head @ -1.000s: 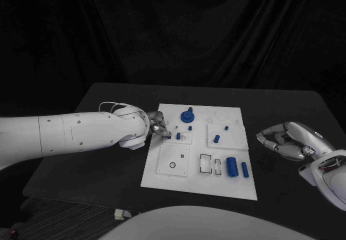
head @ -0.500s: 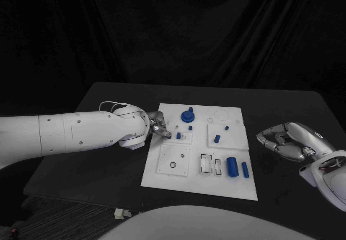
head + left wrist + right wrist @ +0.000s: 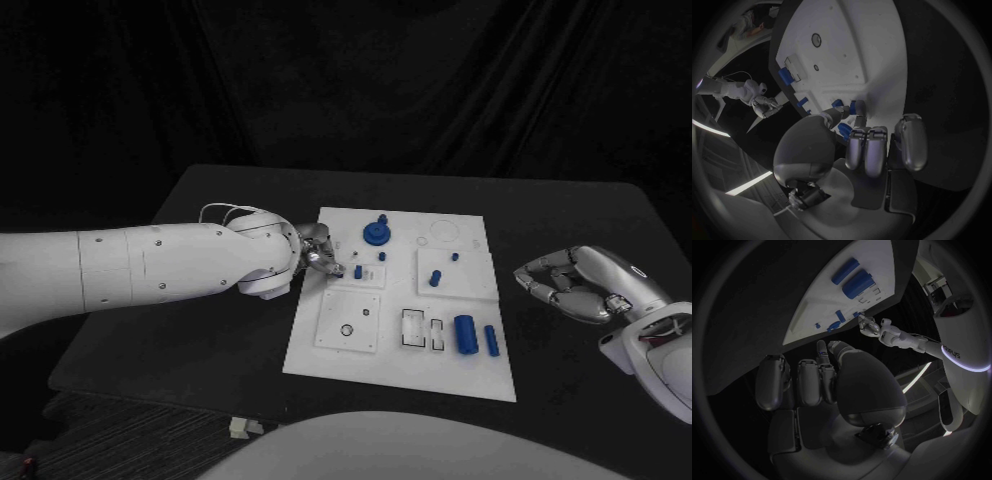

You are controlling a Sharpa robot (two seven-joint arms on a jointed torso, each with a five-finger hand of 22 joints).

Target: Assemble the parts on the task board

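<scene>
No visible change over the last second. Left hand stays at the task board's left edge, fingertips pinching a small blue peg; insertion seems pending. Right hand stays curled, empty, beside the board.

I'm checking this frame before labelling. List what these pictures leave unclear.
- Small blue parts on the task board: too small to tell shapes.
- Right hand: curled; palm hidden.
</scene>
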